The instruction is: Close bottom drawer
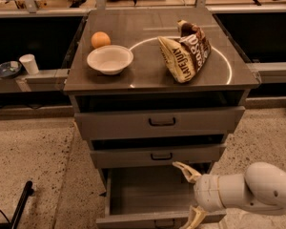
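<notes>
A grey metal cabinet with three drawers is seen from above and in front, standing on a speckled floor (33, 151). Its flat top serves as a desk (148, 78) marked with a thin white ring. On the desk, a white bowl (109, 58) sits at the left with an orange (100, 39) just behind it, touching or nearly touching the rim. A crumpled brown and cream snack bag (186, 51) lies to the right, inside the ring.

The top drawer (159, 122) and the middle drawer (157, 155) each stand slightly out from the frame, each with a small black loop handle. The bottom drawer (143, 194), lowest of the three, is pulled far out toward the camera, showing a shallow grey tray with nothing in it; its front runs along the lower edge of the view.

A white robot arm (257, 190) enters from the lower right. Its pincer (180, 195) hovers over the right part of the bottom drawer with its two tan fingers spread wide, one up near the middle drawer's lower edge and one down at the bottom drawer's front, gripping nothing. Whether the lower finger touches the front cannot be told.

At far left, a white paper cup (28, 63) and a dark dish (7, 69) rest on a low ledge (43, 78)
</notes>
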Controlling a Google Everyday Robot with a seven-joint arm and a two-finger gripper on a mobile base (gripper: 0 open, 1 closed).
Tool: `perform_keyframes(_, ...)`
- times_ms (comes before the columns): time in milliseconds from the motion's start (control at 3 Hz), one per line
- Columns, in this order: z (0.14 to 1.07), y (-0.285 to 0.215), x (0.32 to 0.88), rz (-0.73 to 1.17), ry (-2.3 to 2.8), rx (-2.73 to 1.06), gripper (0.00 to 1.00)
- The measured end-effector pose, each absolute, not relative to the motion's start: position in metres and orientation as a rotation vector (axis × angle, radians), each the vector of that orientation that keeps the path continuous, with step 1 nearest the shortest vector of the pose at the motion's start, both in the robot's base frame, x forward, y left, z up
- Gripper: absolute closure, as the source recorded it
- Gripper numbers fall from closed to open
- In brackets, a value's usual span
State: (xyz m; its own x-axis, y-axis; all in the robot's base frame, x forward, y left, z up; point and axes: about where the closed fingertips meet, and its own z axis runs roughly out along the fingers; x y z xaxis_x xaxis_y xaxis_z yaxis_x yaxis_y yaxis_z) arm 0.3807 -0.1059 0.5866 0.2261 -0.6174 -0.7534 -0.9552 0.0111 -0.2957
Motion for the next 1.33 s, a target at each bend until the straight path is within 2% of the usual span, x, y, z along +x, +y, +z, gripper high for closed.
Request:
perform_keyframes(333, 0.564, -0.098, 0.373, 0.604, 1.478, -1.66, 0.0)
perform_keyframes(667, 0.565, -0.098, 0.374, 0.603, 1.479, -1.66, 0.0)
perform_keyframes(1000, 0.522, -0.101, 0.38, 0.599, 1.495, -1.662, 0.03)
perform_keyframes(1333, 0.457, -0.098, 0.387, 0.622, 1.535, -1.609, 0.26)
